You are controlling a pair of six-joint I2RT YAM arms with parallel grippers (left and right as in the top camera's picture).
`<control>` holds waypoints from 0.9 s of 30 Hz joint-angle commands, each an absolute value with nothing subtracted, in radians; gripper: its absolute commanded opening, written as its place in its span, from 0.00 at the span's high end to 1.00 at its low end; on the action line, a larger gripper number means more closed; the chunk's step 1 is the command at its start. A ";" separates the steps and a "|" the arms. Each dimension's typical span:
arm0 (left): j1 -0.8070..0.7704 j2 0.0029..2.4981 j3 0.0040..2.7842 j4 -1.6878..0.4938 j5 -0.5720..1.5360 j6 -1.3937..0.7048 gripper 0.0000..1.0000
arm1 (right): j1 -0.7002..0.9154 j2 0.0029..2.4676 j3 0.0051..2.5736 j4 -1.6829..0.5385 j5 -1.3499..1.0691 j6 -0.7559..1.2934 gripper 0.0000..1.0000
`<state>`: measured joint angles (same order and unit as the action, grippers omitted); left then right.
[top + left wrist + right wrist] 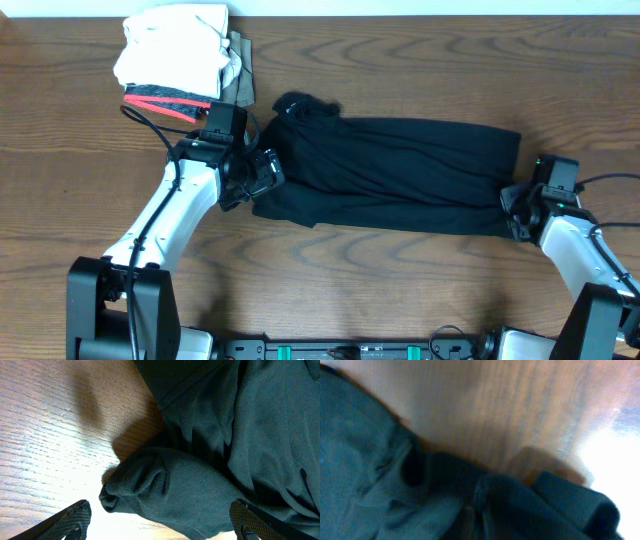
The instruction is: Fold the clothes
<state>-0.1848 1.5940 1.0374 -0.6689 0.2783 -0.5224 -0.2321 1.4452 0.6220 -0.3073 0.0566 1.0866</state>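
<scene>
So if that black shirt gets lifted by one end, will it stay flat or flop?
Probably flop: the black shirt lies in soft creases, one end bunched loosely. Likely light, as the knit looks thin. Pushed, it would probably wrinkle rather than slide on the wooden table.

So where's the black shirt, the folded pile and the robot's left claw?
black shirt [400,170], overhead view, middle of its body.
folded pile [170,45], overhead view, white top garment.
left gripper [266,176], overhead view, between its fingertips.
</scene>
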 commanded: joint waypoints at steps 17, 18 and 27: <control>-0.181 1.599 1.025 -0.667 0.310 -0.490 0.06 | -0.200 1.235 0.917 -0.581 -0.043 0.666 0.01; -0.181 1.599 1.025 -0.667 0.324 -0.490 0.06 | -0.200 1.221 0.936 -0.606 -0.090 0.637 0.01; -0.183 1.592 1.024 -0.764 0.404 -0.440 0.06 | -0.199 1.184 0.973 -0.903 -0.325 0.542 0.01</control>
<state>-0.1848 1.5940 1.0363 -0.7433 0.3725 -0.4736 -0.2062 1.1843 0.9730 -0.8761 -0.2245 0.6086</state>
